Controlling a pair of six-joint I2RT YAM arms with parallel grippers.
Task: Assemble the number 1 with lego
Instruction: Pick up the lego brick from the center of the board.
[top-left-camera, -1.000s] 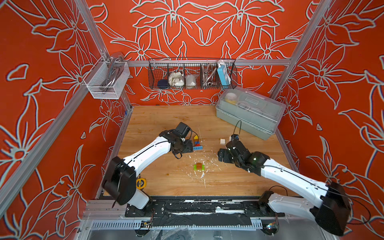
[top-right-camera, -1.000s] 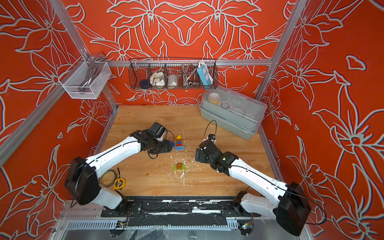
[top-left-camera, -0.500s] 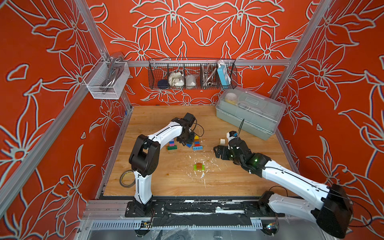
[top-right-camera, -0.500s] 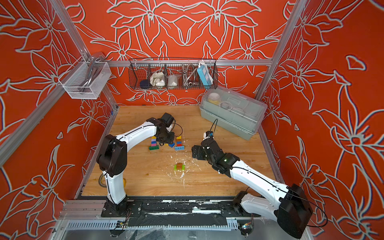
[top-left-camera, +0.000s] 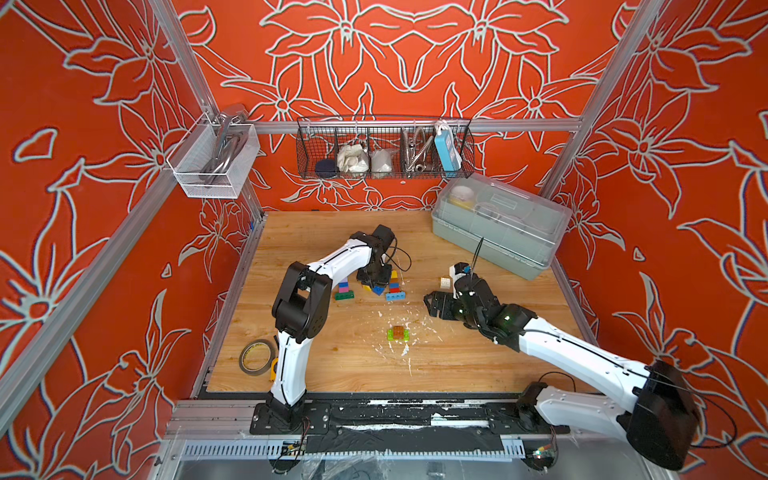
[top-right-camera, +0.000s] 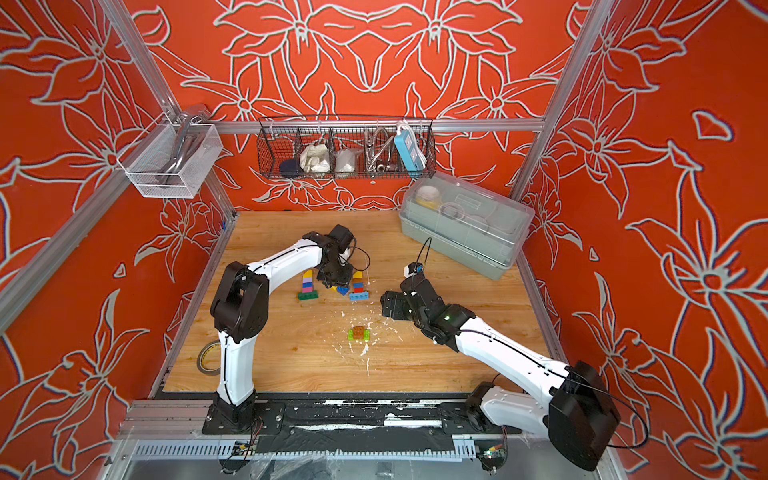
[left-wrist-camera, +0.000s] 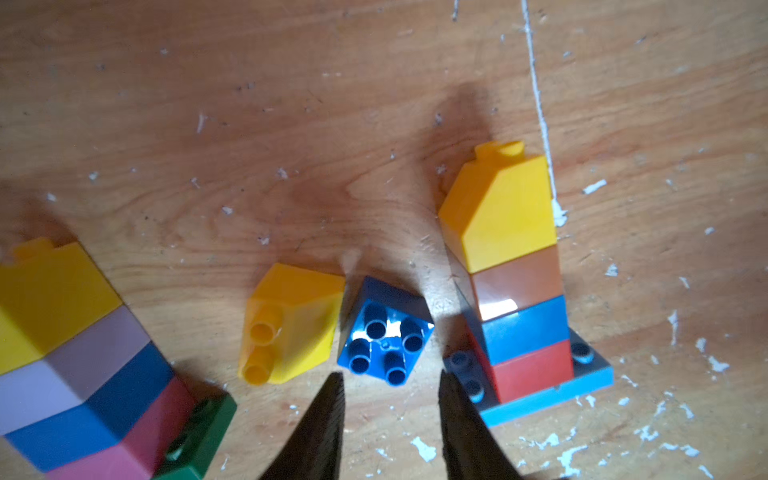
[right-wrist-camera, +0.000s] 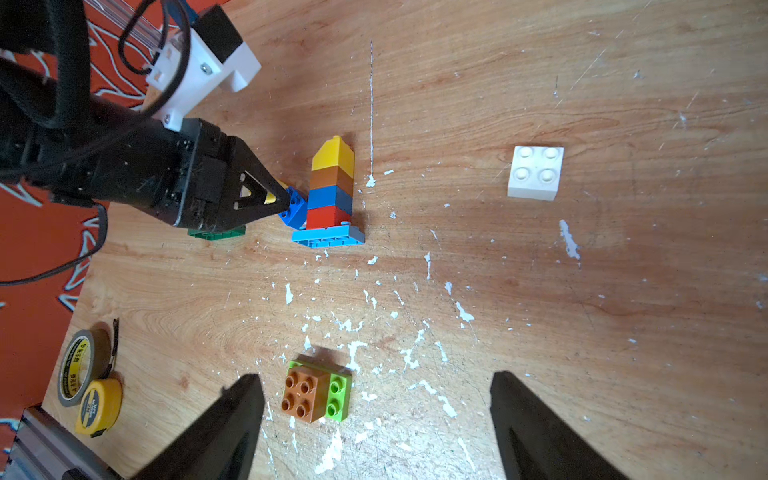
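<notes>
I have the pale wooden tabletop (top-left-camera: 340, 374) filling the lower middle of both top views. My right gripper (right-wrist-camera: 374, 374) sits right of frame centre in the top views. Its fingers are spread wide and carry nothing.

My left gripper (left-wrist-camera: 390, 372) is just below frame centre. Its fingers stand a narrow gap apart with nothing clamped between them. Left of it lies the yellow, lilac, blue and pink stack (top-right-camera: 307, 284) on a dark green plate. Right of it lies the yellow, brown, blue and red stack (top-left-camera: 394, 286) on a light blue plate.

Between the stacks, the loose blue square brick (left-wrist-camera: 384, 332) lies studs up at the left fingertips. I cannot tell whether they touch it. The loose yellow sloped brick (left-wrist-camera: 291, 324) lies beside it.

Below centre sits the brown square brick (right-wrist-camera: 301, 395) on a lime flat plate (right-wrist-camera: 338, 395). The white square brick (right-wrist-camera: 536, 172) lies alone, right of centre.
</notes>
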